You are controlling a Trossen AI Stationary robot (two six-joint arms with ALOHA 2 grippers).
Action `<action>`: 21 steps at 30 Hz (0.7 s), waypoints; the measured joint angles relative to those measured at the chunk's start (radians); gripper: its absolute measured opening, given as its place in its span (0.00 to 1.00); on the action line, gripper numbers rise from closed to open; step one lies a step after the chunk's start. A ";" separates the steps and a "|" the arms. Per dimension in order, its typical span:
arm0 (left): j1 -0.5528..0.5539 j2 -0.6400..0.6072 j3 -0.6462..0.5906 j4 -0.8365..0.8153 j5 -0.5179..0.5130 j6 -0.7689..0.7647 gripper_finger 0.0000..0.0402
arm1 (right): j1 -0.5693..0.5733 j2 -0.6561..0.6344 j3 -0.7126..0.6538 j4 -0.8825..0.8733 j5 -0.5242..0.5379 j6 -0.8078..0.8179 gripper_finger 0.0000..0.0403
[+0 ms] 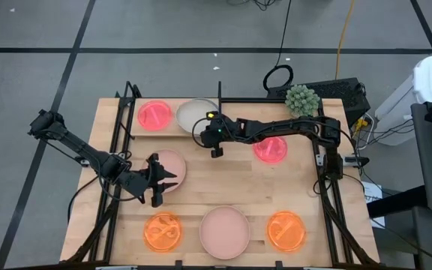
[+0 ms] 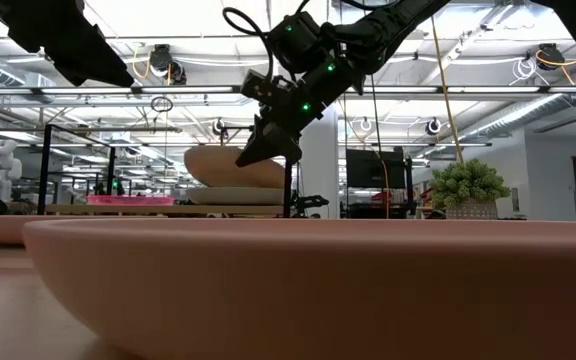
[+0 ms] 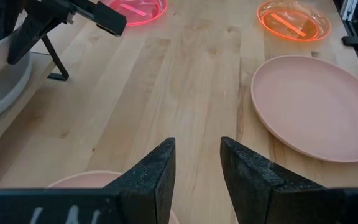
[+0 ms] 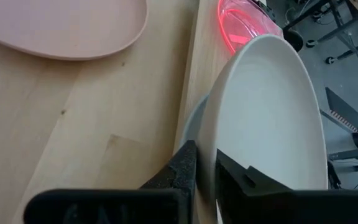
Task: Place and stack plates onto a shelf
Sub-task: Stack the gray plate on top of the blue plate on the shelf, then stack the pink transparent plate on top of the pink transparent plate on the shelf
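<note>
My right gripper (image 1: 214,138) (image 4: 205,168) is shut on a beige plate (image 1: 197,114) (image 2: 230,166), tilted over a light-blue plate (image 4: 193,121) that lies on the shelf (image 1: 172,130). A neon pink plate (image 1: 154,115) sits beside them on the shelf. My left gripper (image 1: 157,182) (image 3: 196,171) hovers open at the near edge of a pale-pink plate (image 1: 172,165) on the table and touches nothing. On the table lie another pale-pink plate (image 1: 225,231), two neon orange plates (image 1: 162,231) (image 1: 286,229) and a neon pink one (image 1: 270,149). My right gripper pinches the beige plate's rim (image 4: 213,140) on its near right side, one finger on the inner face and one on the underside. The fingers come slanting down from the table's right side. The plate is tilted, held side raised, over the light-blue plate.
The shelf's black posts (image 1: 220,91) stand close to my right gripper. A potted green plant (image 1: 302,99) sits at the far right corner of the table. Bare wood lies in the table's middle (image 1: 223,184). The near pale-pink plate (image 2: 318,280) fills the low view's foreground.
</note>
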 joint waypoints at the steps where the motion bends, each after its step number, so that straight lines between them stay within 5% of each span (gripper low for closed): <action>1: 0.000 0.000 0.000 0.000 0.000 0.000 0.33 | 0.000 0.000 0.000 0.000 0.000 0.000 0.07; 21: 0.000 0.000 0.000 0.000 -0.002 -0.005 0.33 | 0.010 -0.007 0.000 -0.004 0.103 0.036 0.36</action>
